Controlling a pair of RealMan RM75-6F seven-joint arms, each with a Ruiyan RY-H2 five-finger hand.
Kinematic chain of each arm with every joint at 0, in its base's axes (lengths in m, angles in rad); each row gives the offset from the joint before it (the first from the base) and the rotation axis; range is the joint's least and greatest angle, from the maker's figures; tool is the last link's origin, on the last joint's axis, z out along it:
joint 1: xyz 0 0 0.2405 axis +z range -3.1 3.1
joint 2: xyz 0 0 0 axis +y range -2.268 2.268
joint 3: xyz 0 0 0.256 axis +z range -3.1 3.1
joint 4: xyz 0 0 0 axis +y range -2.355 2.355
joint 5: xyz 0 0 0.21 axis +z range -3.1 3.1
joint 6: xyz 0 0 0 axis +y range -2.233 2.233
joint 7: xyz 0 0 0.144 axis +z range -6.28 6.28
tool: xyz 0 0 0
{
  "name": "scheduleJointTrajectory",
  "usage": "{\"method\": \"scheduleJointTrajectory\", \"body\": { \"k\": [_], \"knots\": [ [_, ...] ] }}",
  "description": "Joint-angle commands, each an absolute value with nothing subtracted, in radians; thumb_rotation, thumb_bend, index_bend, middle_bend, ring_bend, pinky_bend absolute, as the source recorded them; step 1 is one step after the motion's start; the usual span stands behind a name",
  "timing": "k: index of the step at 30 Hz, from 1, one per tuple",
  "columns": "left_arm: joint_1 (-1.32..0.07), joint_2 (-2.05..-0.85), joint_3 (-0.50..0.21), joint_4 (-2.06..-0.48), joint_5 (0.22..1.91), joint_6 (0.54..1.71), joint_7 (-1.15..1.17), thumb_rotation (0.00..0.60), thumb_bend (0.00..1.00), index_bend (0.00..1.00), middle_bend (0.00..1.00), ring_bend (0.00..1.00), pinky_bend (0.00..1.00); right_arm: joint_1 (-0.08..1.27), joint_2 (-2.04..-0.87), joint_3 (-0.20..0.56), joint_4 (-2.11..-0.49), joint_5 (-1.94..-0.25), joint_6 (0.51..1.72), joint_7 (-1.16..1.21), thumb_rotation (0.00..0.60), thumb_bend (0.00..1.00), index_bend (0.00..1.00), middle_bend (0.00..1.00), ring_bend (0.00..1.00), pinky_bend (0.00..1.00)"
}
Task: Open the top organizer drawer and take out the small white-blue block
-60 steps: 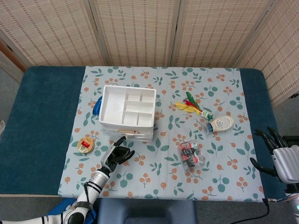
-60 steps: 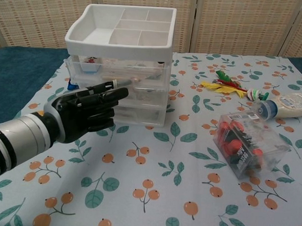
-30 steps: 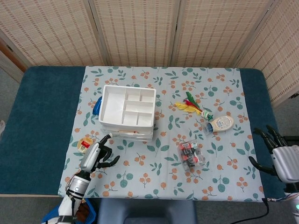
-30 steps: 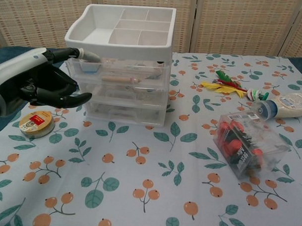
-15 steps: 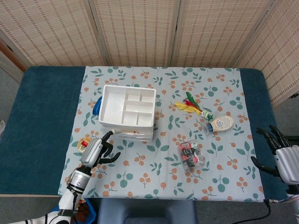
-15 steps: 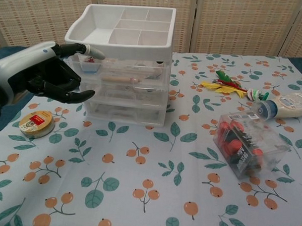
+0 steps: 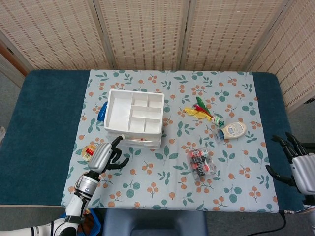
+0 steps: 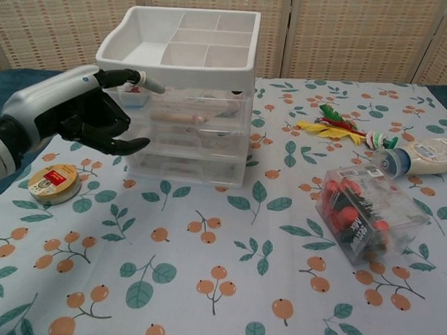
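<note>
Leafy cloth over a blue surface (image 7: 44,123), woven screens behind. Now closer at the organizer's (image 8: 187,63) nine o'clock: left robot hand (image 8: 93,119), empty, one finger out toward the top drawer (image 8: 189,107), not yet open. White-blue block (image 8: 134,98) inside, left end. Right robot hand (image 7: 298,164) released, well apart.

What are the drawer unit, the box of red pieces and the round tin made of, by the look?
Drawer unit: likely plastic, opaque white tray on top, clear glossy drawers whose contents show through.
Box: clear hard plastic, probably; red pieces visible inside, glare on its faces.
Round tin: possibly metal, gold rim with a red label; cannot confirm.
</note>
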State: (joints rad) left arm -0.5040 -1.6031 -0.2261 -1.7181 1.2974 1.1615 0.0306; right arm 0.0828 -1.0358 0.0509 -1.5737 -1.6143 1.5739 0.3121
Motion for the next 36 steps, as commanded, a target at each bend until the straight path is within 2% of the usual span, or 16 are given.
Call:
{"method": "scheduleJointTrajectory", "body": {
  "k": [1, 16, 36],
  "knots": [
    [-0.518, -1.61, -0.227, -1.711, 1.293, 1.161, 0.061, 0.6, 0.29, 0.24, 0.92, 1.0, 1.0, 0.082, -1.036, 0.051, -1.572, -1.613, 1.574, 0.314, 0.6, 0.29, 0.07, 0.21, 0.08, 0.13],
    [-0.529, -1.597, -0.212, -1.718, 1.291, 1.168, 0.071, 0.6, 0.29, 0.33, 0.92, 1.0, 1.0, 0.086, -1.045, 0.052, -1.559, -1.607, 1.561, 0.326, 0.6, 0.29, 0.07, 0.21, 0.08, 0.13],
    [-0.49, -1.519, -0.143, -1.793, 1.348, 1.193, 0.031, 0.6, 0.29, 0.4, 0.92, 1.0, 1.0, 0.094, -1.049, 0.051, -1.561, -1.613, 1.551, 0.322, 0.6, 0.29, 0.07, 0.21, 0.08, 0.13]
  ]
}}
